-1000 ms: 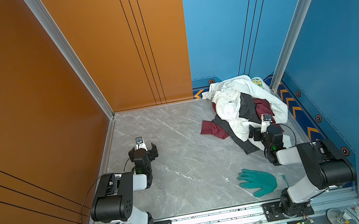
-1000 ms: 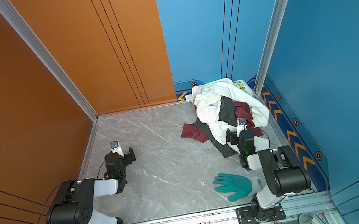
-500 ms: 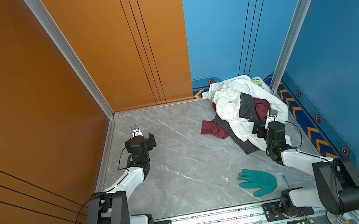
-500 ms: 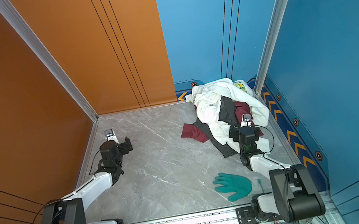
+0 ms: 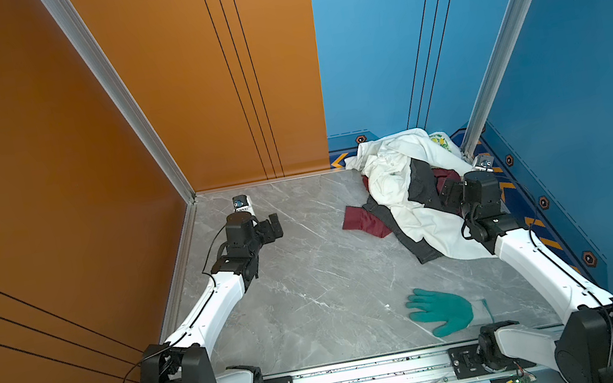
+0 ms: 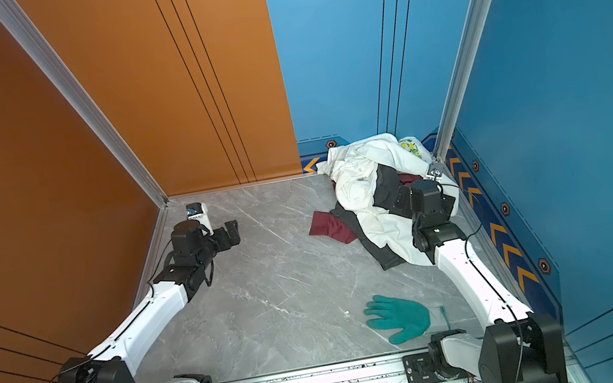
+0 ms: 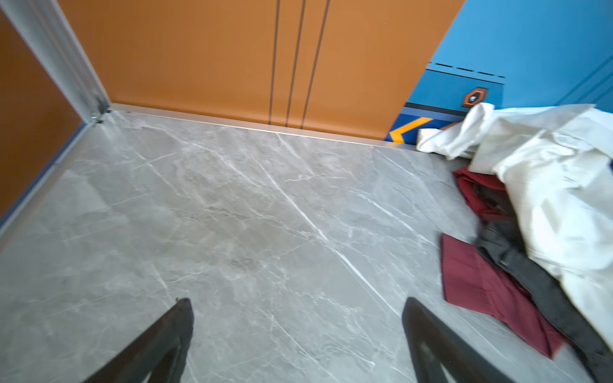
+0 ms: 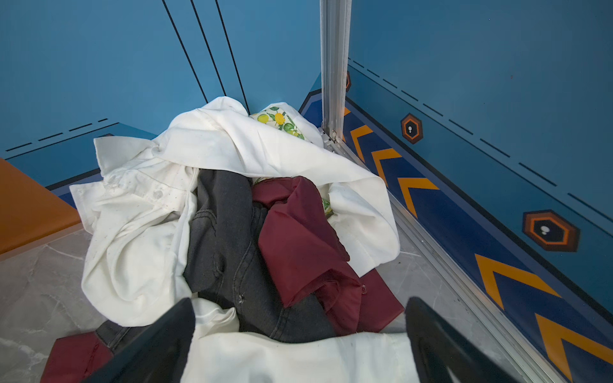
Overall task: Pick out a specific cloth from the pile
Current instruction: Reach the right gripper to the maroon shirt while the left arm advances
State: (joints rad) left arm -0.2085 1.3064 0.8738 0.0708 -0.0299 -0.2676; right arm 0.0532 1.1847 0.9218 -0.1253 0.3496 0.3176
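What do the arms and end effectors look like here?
Left arm and right arm match: white link shells, black joint housings, thin black cables running outside. Left end effector and right end effector are mostly black, each with two tapering fingers. No readable markings.

Pile (image 5: 394,169): a crumpled heap, mostly white fabric with dark grey, maroon and a lemon-print piece. It sits in the far corner of the floor, right of centre in both top views.

Cloth (image 5: 362,222): maroon, plain, slightly shiny. One flat end lies on the floor at the heap's left edge; a bunched fold (image 8: 298,245) sits on top.
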